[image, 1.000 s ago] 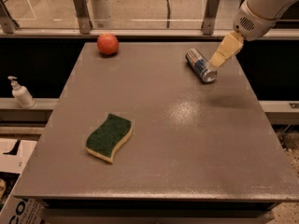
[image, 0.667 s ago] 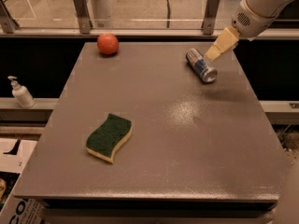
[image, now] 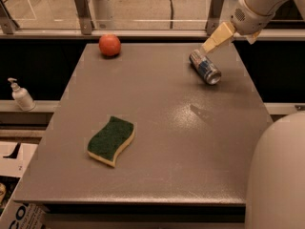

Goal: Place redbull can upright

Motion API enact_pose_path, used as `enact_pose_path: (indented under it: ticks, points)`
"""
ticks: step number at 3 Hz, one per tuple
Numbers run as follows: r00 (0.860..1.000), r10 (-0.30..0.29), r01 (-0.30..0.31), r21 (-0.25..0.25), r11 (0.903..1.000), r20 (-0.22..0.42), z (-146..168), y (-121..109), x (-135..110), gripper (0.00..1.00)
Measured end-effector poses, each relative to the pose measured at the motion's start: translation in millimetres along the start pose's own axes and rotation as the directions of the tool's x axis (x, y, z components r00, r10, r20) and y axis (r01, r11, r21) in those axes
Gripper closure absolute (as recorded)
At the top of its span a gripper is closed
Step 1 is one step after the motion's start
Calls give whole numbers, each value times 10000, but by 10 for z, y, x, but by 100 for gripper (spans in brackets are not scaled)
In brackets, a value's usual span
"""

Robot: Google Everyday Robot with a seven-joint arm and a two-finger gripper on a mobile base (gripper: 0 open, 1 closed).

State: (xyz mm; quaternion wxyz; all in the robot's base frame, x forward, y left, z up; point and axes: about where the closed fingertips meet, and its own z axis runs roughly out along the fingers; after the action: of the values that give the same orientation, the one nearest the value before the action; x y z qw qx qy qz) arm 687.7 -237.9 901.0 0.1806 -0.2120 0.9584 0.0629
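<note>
The redbull can (image: 205, 67) lies on its side on the grey table (image: 157, 142) near the far right corner, its silver end facing the front right. My gripper (image: 212, 42) hangs in the air just above and behind the can's far end, apart from it, with tan fingers (image: 218, 36) pointing down-left. Nothing shows in the gripper.
A red apple (image: 109, 45) sits at the far left of the table. A green sponge (image: 111, 140) lies at the front left. A white pump bottle (image: 21, 95) stands on a ledge left of the table. My arm's white body (image: 279, 175) fills the lower right.
The gripper has moved level toward the far side of the table, away from the can. The can, apple and sponge have not moved.
</note>
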Motion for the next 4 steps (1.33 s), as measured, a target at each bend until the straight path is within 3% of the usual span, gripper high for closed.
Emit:
enact_pose_path:
  ticks: [2,4]
  points:
    - [9890,1449,-1444,-167,9894,310,42,132,-103,0]
    - [9816,1883,-1884,10,9821,315,104,421,-136,0]
